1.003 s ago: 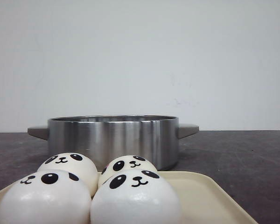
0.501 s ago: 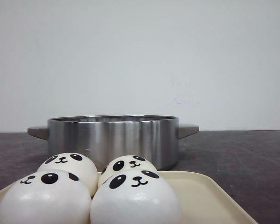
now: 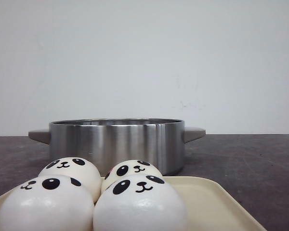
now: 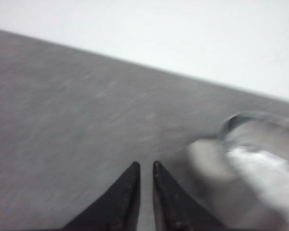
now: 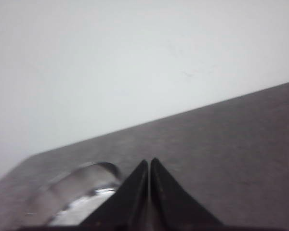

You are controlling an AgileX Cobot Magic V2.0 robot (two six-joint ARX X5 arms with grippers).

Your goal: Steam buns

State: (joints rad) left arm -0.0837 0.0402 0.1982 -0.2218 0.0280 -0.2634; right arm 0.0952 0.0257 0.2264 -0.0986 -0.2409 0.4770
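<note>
Four glossy white panda-faced buns sit together on a cream tray [image 3: 216, 202] at the front: back left [image 3: 70, 171], back right [image 3: 133, 169], front left [image 3: 45, 207], front right [image 3: 139, 207]. A steel pot [image 3: 116, 144] with two side handles stands just behind the tray. Neither gripper shows in the front view. In the left wrist view, my left gripper [image 4: 145, 166] hangs over bare table with only a narrow slit between its fingers, holding nothing; the blurred pot [image 4: 265, 159] is beside it. In the right wrist view, my right gripper [image 5: 149, 162] is shut and empty, next to the pot [image 5: 82, 192].
The dark grey table [image 3: 250, 159] runs back to a plain white wall [image 3: 144, 57]. The pot's handles [image 3: 193, 134] stick out on both sides. The tray's right end [image 3: 207, 192] holds no buns.
</note>
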